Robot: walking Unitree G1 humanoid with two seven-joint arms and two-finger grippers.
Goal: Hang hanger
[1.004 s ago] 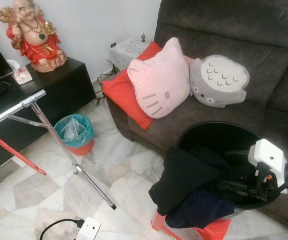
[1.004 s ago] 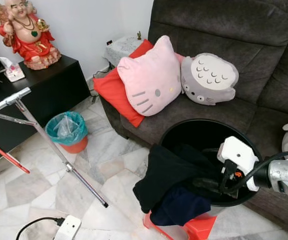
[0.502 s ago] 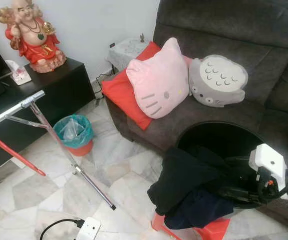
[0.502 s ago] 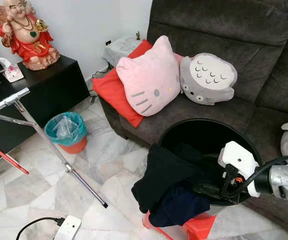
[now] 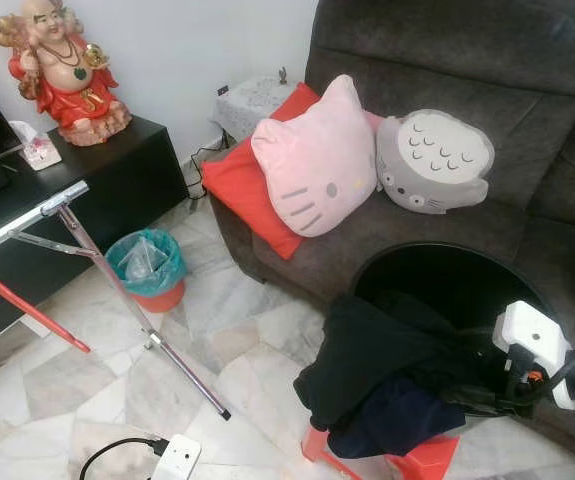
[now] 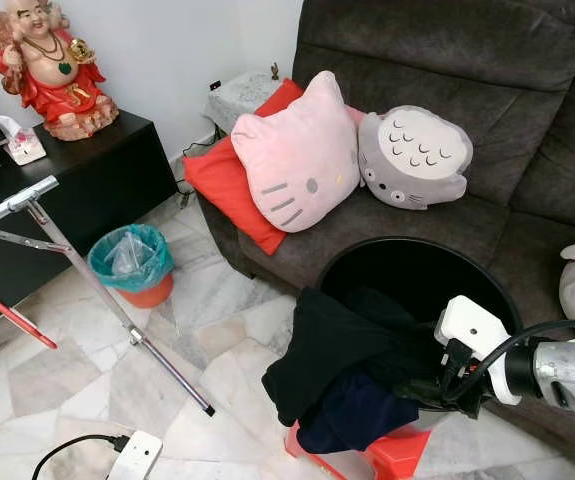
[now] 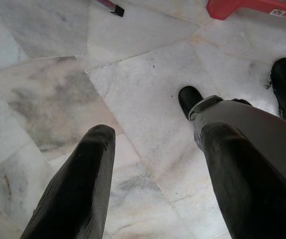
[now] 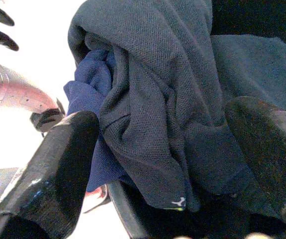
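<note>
A black basket (image 5: 437,256) stands on a red stool (image 5: 419,466) in front of the sofa. A black garment (image 5: 367,350) spills over its near rim, with a navy garment (image 5: 392,420) under it. My right gripper (image 5: 464,402) reaches low into the basket beside this pile. In the right wrist view it (image 8: 165,117) is open, and the dark folded cloth (image 8: 152,99) lies between its fingers. A silver drying-rack pole (image 5: 27,216) with a red bar (image 5: 27,306) stands at the left. My left gripper (image 7: 157,134) hangs idle over the marble floor, open.
A dark sofa (image 5: 487,50) carries a pink cat cushion (image 5: 317,160), a grey owl cushion (image 5: 432,160) and a red cushion (image 5: 242,185). A teal bin (image 5: 147,265), a black cabinet (image 5: 117,170) with a statue (image 5: 62,70), and the white camera housing of my left gripper lie to the left.
My right wrist has sunk lower at the basket's near side, and its fingers have come down against the dark clothes. The view shifted slightly.
</note>
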